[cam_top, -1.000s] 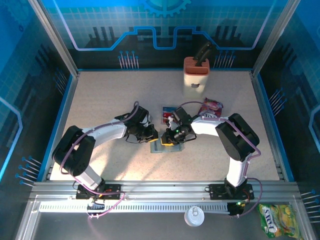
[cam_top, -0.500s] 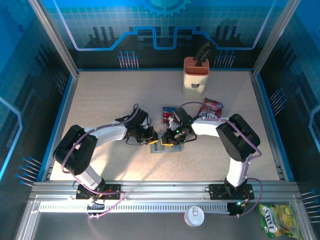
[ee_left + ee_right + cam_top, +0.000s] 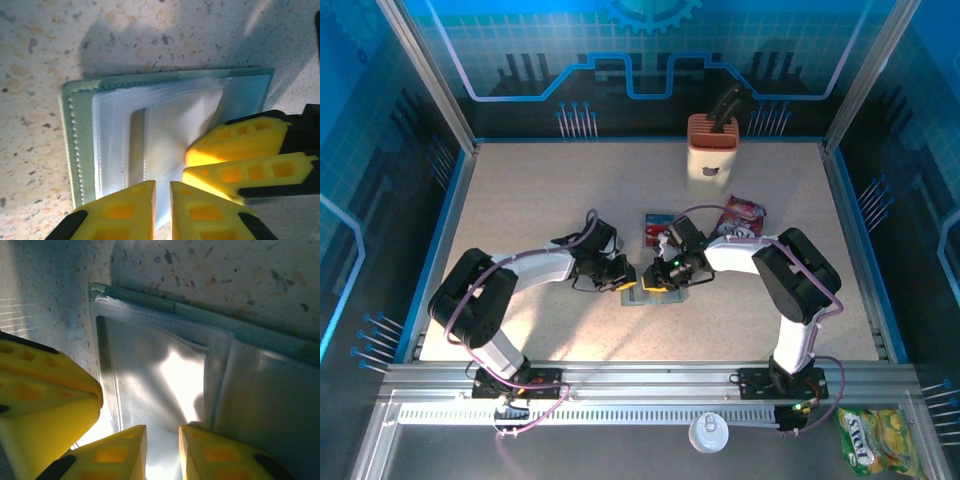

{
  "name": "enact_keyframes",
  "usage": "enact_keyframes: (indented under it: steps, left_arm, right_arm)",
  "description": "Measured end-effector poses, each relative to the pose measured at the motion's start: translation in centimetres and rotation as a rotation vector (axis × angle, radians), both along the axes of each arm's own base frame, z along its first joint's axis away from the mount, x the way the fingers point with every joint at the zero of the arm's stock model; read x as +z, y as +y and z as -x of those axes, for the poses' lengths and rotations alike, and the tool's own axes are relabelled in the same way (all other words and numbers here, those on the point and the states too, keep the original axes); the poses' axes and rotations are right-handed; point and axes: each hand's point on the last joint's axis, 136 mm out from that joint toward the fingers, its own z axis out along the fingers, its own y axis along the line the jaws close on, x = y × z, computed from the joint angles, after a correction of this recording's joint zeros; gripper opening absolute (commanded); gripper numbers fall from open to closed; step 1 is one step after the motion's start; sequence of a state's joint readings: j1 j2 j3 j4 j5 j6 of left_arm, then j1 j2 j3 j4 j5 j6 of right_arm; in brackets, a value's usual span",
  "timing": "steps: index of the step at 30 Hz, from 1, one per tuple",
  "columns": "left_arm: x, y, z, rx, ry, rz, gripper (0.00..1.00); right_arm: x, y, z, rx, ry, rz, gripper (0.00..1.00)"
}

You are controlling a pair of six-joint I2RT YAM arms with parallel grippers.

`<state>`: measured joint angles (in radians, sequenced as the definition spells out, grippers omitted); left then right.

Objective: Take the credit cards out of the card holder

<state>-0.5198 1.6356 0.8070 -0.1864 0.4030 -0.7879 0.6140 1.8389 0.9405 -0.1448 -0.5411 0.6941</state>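
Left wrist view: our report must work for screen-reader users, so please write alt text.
A grey-green card holder lies flat on a speckled table, clear plastic pockets facing up. The left gripper's yellow fingers reach in from the bottom, close together over its edge; the right gripper's fingers reach in from the right over the pockets.

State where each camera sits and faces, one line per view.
Top external: above and behind, looking down at the table; both arms show.
Left wrist: close above the card holder, facing down; left claw at bottom.
Right wrist: same card holder, facing down; right claw at bottom.
Shared: both wrist views hold the other claw too.
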Motion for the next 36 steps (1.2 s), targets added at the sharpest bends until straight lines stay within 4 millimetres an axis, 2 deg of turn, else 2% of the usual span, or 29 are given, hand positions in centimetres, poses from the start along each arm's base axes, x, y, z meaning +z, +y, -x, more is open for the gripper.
enact_keyframes:
  steps: [18, 36]
  left_arm:
    - [-0.85, -0.2, -0.13, 0.018, 0.011, 0.013, 0.23]
    - [-0.72, -0.47, -0.18, 0.054, 0.014, 0.004, 0.27]
  right_arm:
    - [0.09, 0.2, 0.01, -0.009, 0.006, -0.04, 0.24]
    - [0.16, 0.04, 0.06, -0.027, 0.006, -0.086, 0.24]
